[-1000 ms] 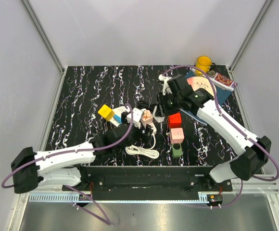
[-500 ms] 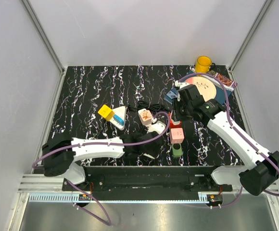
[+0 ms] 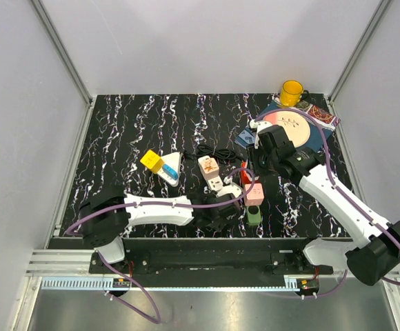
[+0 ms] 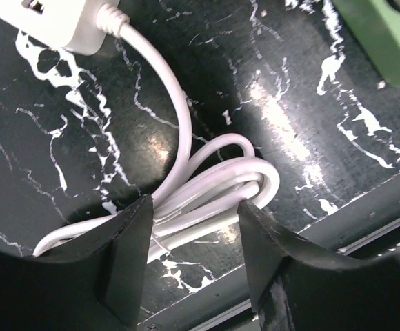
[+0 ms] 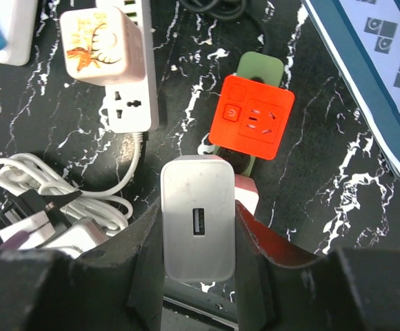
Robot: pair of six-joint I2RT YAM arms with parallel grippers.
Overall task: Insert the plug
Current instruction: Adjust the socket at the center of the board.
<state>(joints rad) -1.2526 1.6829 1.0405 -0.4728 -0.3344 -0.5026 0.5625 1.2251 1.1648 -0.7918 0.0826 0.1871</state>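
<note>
The plug (image 5: 198, 224), a white USB charger, is clamped between the fingers of my right gripper (image 5: 198, 238) (image 3: 255, 172). It hangs just above the green power strip (image 5: 258, 67) (image 3: 254, 216), which carries a red cube adapter (image 5: 255, 121) and a pink one (image 3: 254, 194). My left gripper (image 4: 196, 241) (image 3: 217, 219) is low at the table's near edge. Its fingers (image 4: 127, 255) stand apart on either side of a coiled white cable (image 4: 214, 179). That cable runs up to a white power strip (image 4: 48, 21) (image 5: 132, 110).
A deer-printed cube (image 5: 103, 48) (image 3: 210, 165) sits in the white strip. A yellow cube (image 3: 152, 161) and a white wedge (image 3: 171, 167) lie to the left. A black cable (image 3: 217, 150), a book with a plate (image 3: 293, 127) and a yellow mug (image 3: 292, 91) are behind.
My left arm pulled back from the deer-printed cube to the near edge, came down over the cable coil and narrowed its jaws. The right arm carried the plug to the right over the green strip.
</note>
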